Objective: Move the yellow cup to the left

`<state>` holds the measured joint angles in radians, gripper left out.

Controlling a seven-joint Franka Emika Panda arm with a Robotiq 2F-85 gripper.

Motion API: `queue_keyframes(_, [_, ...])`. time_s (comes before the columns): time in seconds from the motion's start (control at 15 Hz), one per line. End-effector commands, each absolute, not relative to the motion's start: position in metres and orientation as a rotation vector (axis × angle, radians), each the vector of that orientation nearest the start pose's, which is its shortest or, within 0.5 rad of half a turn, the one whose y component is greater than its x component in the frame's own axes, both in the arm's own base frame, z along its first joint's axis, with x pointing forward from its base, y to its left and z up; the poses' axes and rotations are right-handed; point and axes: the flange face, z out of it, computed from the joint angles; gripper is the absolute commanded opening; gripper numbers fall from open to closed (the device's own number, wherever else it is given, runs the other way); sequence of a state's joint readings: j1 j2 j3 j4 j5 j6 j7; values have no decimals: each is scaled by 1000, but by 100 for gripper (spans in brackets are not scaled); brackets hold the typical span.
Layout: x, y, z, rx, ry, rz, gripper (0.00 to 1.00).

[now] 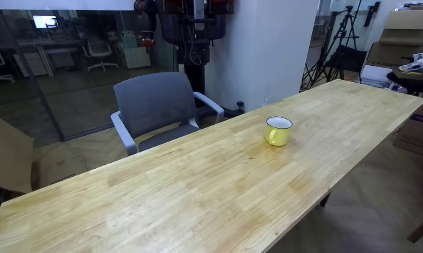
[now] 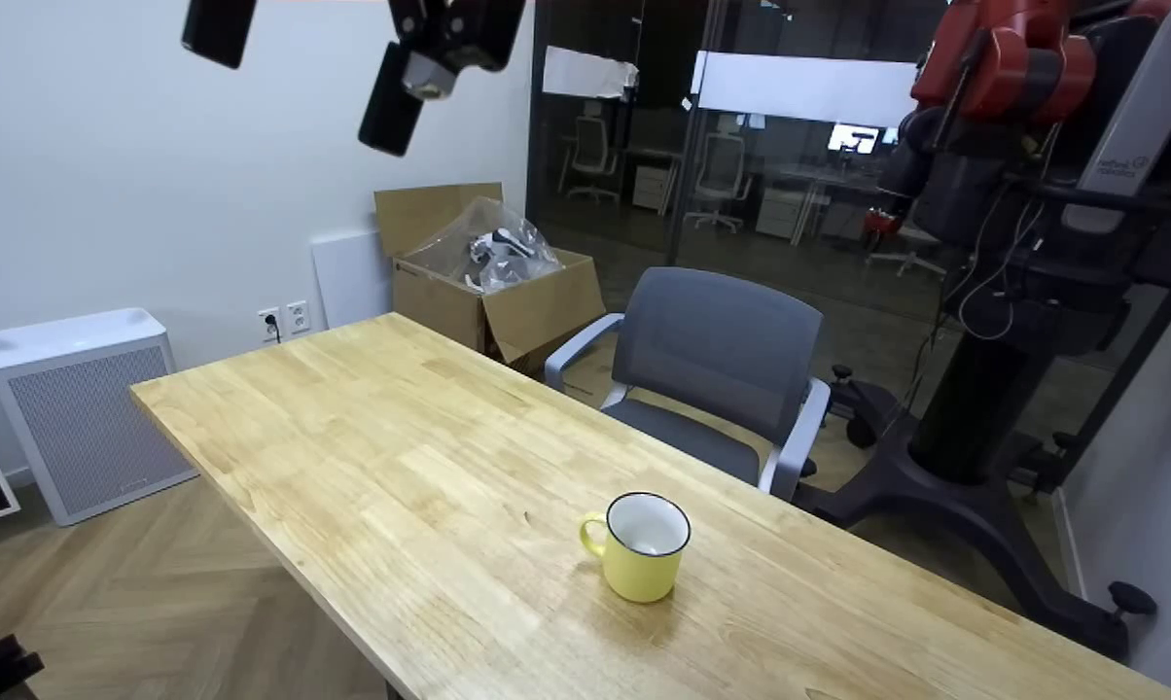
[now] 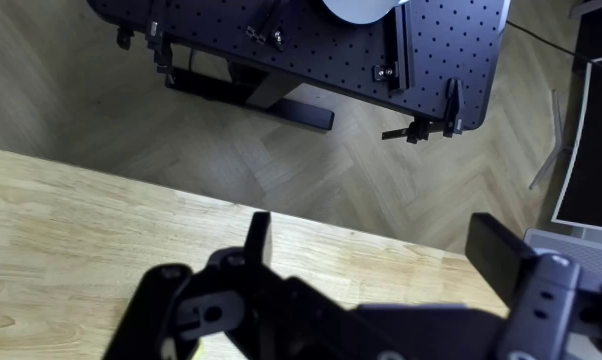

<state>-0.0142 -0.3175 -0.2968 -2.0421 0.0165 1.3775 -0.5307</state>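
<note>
standing well below parted jaws: the yellow cup point(image 2: 641, 572).

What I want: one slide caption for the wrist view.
Open black two-fingered gripper above a pale wooden table.

Yellow cup point(image 2: 639, 569): short, round, white inside, dark-edged rim, single loop handle. Stands upright on the bench point(image 2: 352, 408), mouth up, lower than the fingers point(image 2: 391, 107) and well apart from them. In an exterior view: below and to the right of the fingers, handle on their side. Wrist view: only a yellow sliver, at the lower edge, behind the fingers' linkage.
</note>
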Motion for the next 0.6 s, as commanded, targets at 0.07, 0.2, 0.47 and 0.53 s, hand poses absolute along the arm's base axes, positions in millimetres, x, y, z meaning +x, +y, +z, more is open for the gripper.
queue_keyframes(0.07, [402, -141, 549, -2905, -322, 282, 100])
queue_keyframes(0.2, [420, -153, 550, -2963, -268, 113, 100])
queue_keyframes(0.47, [460, -187, 537, -3088, -188, -215, 100])
queue_keyframes(0.53, [472, -197, 531, -3118, -167, -301, 100])
